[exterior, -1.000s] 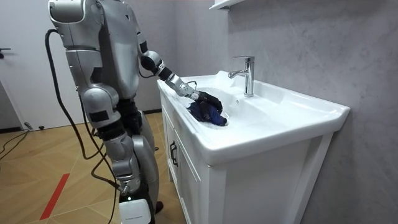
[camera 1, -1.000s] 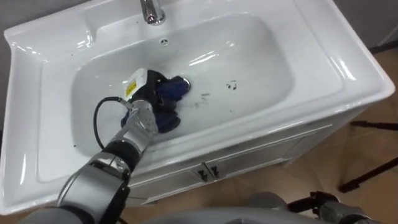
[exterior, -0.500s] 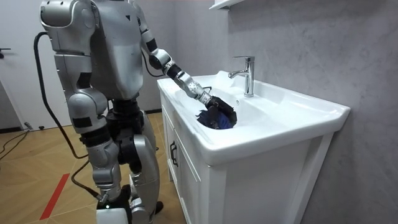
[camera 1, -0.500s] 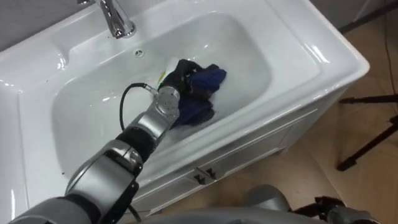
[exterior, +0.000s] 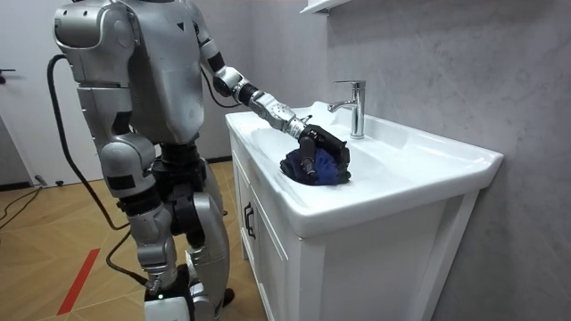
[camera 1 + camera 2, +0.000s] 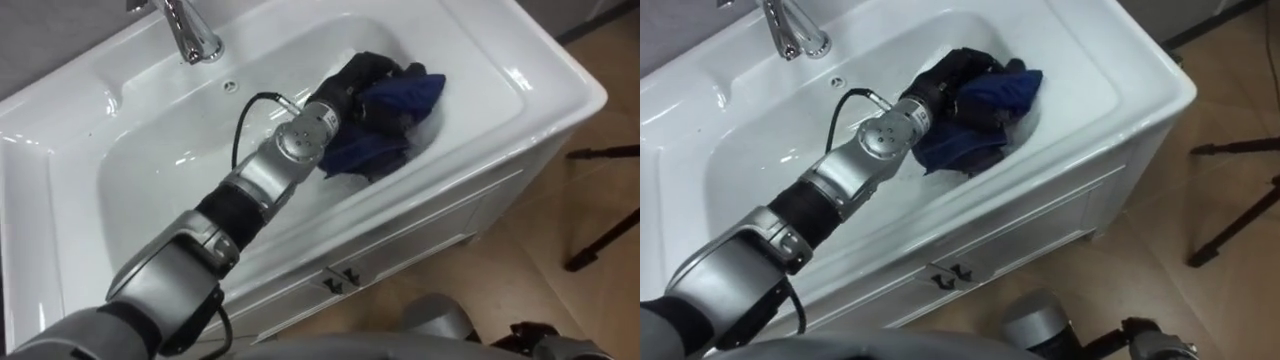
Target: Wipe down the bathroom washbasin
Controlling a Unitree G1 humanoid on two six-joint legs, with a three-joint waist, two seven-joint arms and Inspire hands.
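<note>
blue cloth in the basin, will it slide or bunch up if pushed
Crumpled in loose folds under the left hand, the blue cloth is probably floppy and apt to bunch. The basin looks smooth and glossy, so the cloth should slide fairly easily. It seems thin, so likely light.

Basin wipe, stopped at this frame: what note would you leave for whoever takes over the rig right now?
Left hand: curled on the blue cloth, pressing it into the right end of the basin.
Right hand: not at the basin.
Done: over the last second the cloth swept from mid-bowl to the right end.
Left: probably the bowl's left half and the area by the faucet, judging by where the cloth has been.
</note>
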